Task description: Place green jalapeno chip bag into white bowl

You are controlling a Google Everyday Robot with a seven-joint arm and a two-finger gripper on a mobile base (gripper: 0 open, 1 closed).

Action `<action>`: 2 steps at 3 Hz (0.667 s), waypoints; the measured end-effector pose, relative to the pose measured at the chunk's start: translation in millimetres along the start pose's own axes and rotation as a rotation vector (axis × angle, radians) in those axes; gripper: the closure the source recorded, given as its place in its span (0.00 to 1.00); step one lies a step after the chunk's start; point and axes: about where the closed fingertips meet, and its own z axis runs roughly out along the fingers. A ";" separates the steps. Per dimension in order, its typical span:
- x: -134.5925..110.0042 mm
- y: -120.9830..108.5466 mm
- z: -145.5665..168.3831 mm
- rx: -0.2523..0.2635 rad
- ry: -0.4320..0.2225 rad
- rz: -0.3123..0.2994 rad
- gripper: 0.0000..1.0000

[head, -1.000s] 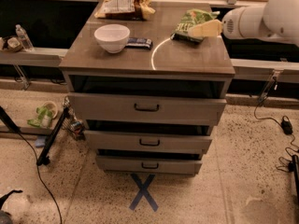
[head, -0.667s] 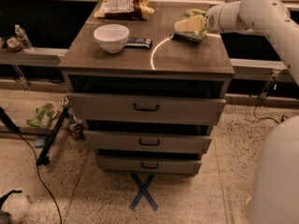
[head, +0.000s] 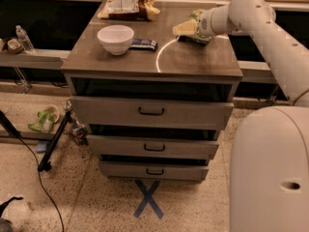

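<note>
In the camera view the gripper (head: 186, 28) sits at the green jalapeno chip bag (head: 197, 15), which lies at the right rear of the cabinet top (head: 193, 64), near its right edge. Whether the gripper has taken hold of the bag cannot be told. The step in hand looks like the pick-up. The next move calls for a sure hold, a lift, then a carry left to the white bowl (head: 116, 37). The path there looks open, but a blue bar wrapper (head: 143, 44) lies just beside the bowl and a brown-and-yellow bag (head: 126, 5) behind it.

A smooth off-white tubular arm (head: 275, 37) with small dark dots along it ends in a pale yellowish tool (head: 186, 29) over a far corner of the tabletop (head: 193, 64), and the bulky white body shell (head: 265, 163) bears one dark oval recess.
</note>
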 end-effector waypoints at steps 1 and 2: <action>8.2 3.9 13.8 -0.021 0.025 0.006 0.49; 12.6 12.3 24.5 -0.050 0.041 0.003 0.72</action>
